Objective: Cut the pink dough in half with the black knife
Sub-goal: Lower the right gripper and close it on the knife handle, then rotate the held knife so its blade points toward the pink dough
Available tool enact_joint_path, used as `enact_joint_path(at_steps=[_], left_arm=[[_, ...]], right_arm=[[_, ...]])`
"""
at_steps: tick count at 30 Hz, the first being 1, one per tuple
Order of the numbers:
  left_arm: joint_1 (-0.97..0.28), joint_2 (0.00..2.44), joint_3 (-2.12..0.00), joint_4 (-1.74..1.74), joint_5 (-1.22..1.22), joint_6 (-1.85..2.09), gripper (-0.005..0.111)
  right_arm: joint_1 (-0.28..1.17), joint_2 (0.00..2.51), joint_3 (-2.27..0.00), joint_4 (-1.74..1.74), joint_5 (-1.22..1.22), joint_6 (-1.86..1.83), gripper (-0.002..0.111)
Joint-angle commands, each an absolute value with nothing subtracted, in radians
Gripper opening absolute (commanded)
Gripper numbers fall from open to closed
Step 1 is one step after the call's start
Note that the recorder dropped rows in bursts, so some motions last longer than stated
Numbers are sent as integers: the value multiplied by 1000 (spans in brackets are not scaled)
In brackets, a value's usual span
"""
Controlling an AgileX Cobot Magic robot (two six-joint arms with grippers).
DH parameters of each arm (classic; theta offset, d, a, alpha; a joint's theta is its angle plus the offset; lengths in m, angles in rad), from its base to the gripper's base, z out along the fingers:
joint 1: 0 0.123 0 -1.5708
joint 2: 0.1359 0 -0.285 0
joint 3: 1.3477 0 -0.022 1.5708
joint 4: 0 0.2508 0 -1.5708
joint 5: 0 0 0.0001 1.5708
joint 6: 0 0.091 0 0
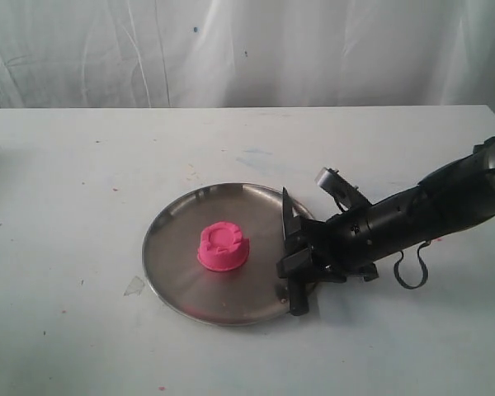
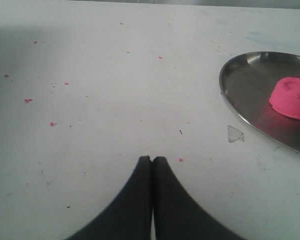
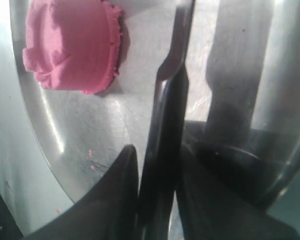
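Right claw (image 1: 297, 268) pinches the knife (image 1: 287, 216) by its handle at the plate's (image 1: 154, 247) right rim, likely to lift it for the cut. Dough (image 1: 223, 247) sits whole at plate centre. Left claw (image 2: 152, 159) rests clenched and empty, clear of the work.

Beside the steel plate (image 1: 173, 256), a glossy black cylindrical right arm (image 1: 412, 214) is being shown, with a black cable loop (image 1: 396, 276) and grey camera block (image 1: 337, 183); the left gripper (image 2: 152, 159) is being shown black and tapering.
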State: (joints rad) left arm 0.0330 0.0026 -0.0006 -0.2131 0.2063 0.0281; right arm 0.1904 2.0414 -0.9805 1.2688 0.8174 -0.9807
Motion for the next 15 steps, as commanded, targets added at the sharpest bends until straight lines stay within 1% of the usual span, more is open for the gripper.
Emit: enact_joint_path(at_steps=[1, 7, 15], left_arm=[[36, 0, 0, -218, 211, 27, 0], [36, 0, 0, -218, 211, 27, 0], [36, 0, 0, -218, 211, 27, 0]], right_arm=[[189, 2055, -978, 1199, 776, -994, 21], [189, 2049, -1002, 1196, 819, -996, 21], [189, 1970, -1025, 1177, 842, -1028, 21]])
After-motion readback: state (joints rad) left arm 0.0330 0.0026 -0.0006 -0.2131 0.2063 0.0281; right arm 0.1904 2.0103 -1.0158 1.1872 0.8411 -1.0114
